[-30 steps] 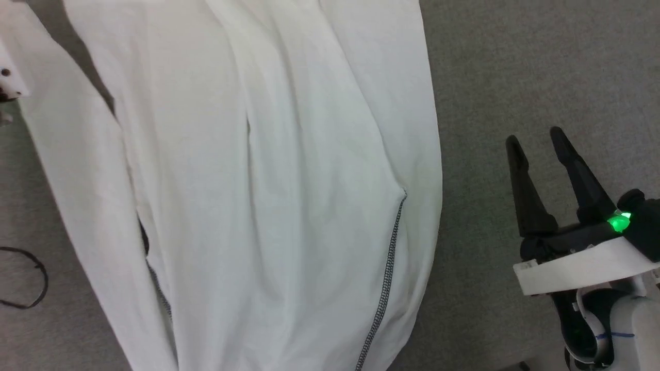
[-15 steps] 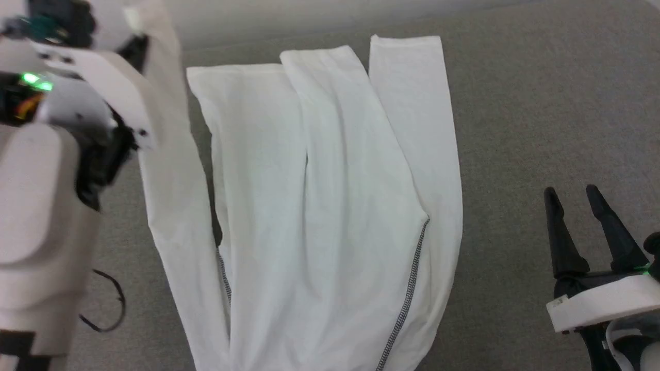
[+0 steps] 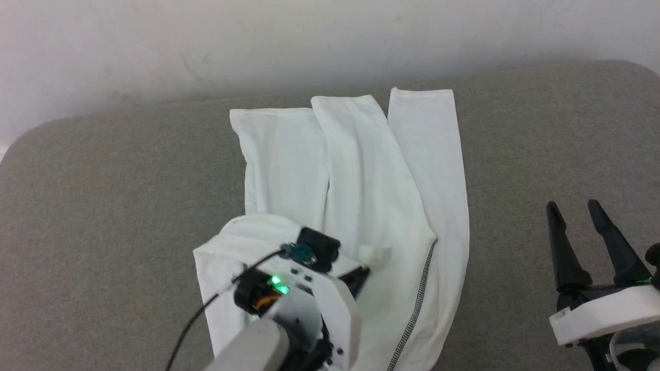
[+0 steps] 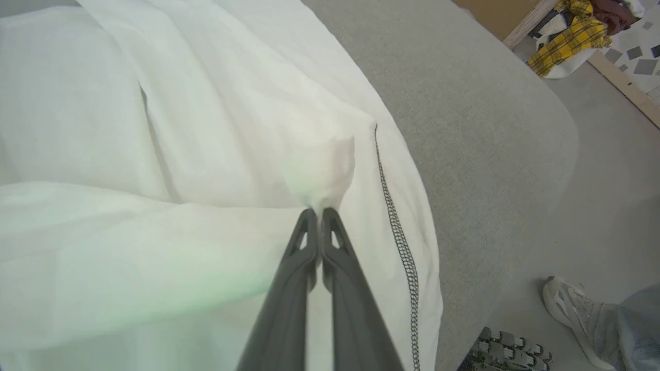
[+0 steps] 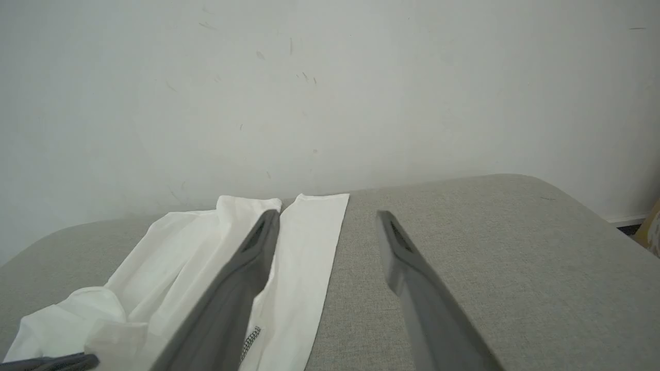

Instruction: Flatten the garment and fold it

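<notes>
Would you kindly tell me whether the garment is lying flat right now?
Partly folded. The left pincer, shut on a pinch of the garment, holds one part doubled over the rest; the far ends lie flat.

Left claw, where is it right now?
In the head view the left claw sits low and middle, over the white garment, pinching a bit of its cloth just left of the zigzag seam.
</notes>
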Controlling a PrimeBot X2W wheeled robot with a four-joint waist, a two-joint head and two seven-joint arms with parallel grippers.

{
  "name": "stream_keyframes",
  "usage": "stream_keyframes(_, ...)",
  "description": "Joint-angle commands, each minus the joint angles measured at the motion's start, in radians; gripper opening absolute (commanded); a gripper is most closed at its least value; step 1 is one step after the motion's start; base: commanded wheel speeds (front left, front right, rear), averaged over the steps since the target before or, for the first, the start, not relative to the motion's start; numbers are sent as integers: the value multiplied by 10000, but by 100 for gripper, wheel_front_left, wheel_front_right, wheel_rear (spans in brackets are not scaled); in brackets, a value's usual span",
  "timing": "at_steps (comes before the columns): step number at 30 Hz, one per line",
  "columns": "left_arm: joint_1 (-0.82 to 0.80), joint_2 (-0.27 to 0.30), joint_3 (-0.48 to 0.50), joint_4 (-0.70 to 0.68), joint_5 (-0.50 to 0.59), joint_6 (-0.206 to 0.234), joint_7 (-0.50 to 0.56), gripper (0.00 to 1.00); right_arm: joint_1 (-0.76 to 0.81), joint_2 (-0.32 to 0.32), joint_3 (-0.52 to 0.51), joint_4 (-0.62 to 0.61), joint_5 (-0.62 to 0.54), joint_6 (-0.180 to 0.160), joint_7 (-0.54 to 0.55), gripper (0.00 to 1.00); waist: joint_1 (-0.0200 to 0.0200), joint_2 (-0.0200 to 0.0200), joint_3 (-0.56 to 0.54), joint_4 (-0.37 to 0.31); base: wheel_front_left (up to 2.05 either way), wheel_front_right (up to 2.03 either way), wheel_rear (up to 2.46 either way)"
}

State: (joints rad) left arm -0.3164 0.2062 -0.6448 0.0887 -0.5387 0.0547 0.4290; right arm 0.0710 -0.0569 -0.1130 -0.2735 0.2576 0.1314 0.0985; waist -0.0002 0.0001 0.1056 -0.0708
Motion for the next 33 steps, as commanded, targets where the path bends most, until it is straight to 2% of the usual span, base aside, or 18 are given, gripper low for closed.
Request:
stream_keyframes(1,207,-282,-217,218,7,59,-183,0,151,39,1,-67,69,-7,53,100,2,-1,76,-207,0,0,0)
stream_keyframes(5,333,-1022,-578,856,-42,103,-721,0,213,50,46,-95,89,-7,144,100,2,-1,178,-416,0,0,0)
stream_keyframes(12,198,-1454,-1096,1937,-118,255,-1301,0,184,59,108,-86,116,-7,157,100,2,-1,345,-587,0,0,0)
stream_keyframes(14,301,-1494,-1210,2364,-321,148,-1485,0,186,61,135,-41,148,-7,137,100,2,-1,400,-590,0,0,0)
stream_keyframes(15,340,-1506,-1280,2560,-375,72,-1606,22,186,62,145,-19,164,-7,114,100,2,-1,429,-582,0,0,0)
stream_keyframes(16,385,-1514,-1351,2753,-456,-34,-1683,55,190,63,160,9,161,-7,100,100,2,-1,454,-558,0,0,0)
stream_keyframes(17,403,-1521,-1434,2920,-522,-158,-1731,100,191,63,180,35,144,-7,84,100,2,-1,465,-523,0,0,0)
stream_keyframes(19,363,-1530,-1490,3047,-599,-342,-2016,100,196,64,207,71,98,-7,50,100,2,-1,453,-413,0,0,0)
stream_keyframes(22,211,-1538,-1404,2670,-471,-534,-3111,100,195,64,230,80,-34,-7,28,100,2,-1,387,-210,0,0,0)
stream_keyframes(26,318,-1379,-1063,1928,-478,-544,-4030,100,239,36,201,18,-138,-7,70,100,2,-1,194,85,0,0,0)
stream_keyframes(30,519,-891,-304,1075,-297,-19,-5098,100,315,-60,94,-68,-250,-7,155,100,2,-1,-13,348,0,0,0)
stream_keyframes(33,769,-538,602,781,-102,866,-6016,100,392,-79,57,-79,-272,-7,215,100,2,-1,-159,539,0,0,0)
